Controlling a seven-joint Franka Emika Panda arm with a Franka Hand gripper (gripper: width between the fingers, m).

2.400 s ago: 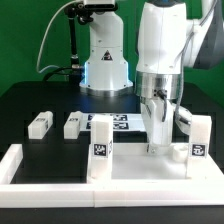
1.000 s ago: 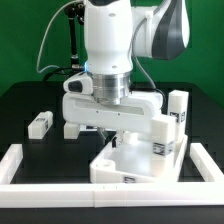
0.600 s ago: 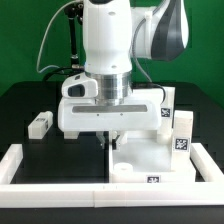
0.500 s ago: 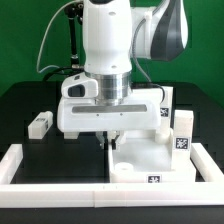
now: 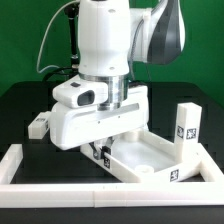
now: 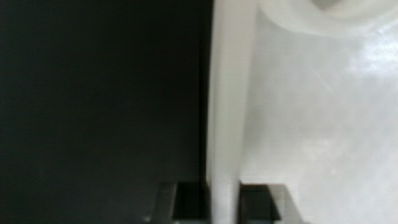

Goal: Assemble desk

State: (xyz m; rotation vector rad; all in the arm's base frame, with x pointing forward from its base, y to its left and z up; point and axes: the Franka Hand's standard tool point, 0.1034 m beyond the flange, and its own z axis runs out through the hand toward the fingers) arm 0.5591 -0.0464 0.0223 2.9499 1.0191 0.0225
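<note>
Along the near edge of the surface runs the low white border wall (image 5: 60,186), which also turns up the edge at the exterior view's left. Just behind it, toward the near corner at the exterior view's right, the desk tabletop (image 5: 150,155) lies rim-up with its underside showing. It looks tucked against the wall so the wall can brace it when pushed; can't tell if they touch. A marker tag (image 5: 173,178) sits on its near rim, and the round leg socket (image 5: 150,170) in its near corner is empty.

Next the gripper (image 5: 100,152) comes straight down on the tabletop's side at the exterior view's left. The wrist view shows the fingers (image 6: 192,200) clamped on the thin upright rim (image 6: 222,100), one on each side. Black surface is on one side and the white inside of the panel on the other, with another socket (image 6: 329,12) further along. A pinch on the rim is probably for sliding or turning the whole panel.

One leg block (image 5: 185,128) stands upright at the tabletop's far corner on the exterior view's right, tag facing the camera; seated or just standing there is unclear. A loose leg block (image 5: 38,125) lies on the black surface, well apart toward the edge at the exterior view's left, not yet fitted. Any other legs are hidden behind the arm (image 5: 105,40).

Judgement: early to middle of the assembly, and the panel is likely being repositioned so a free socket is reachable
</note>
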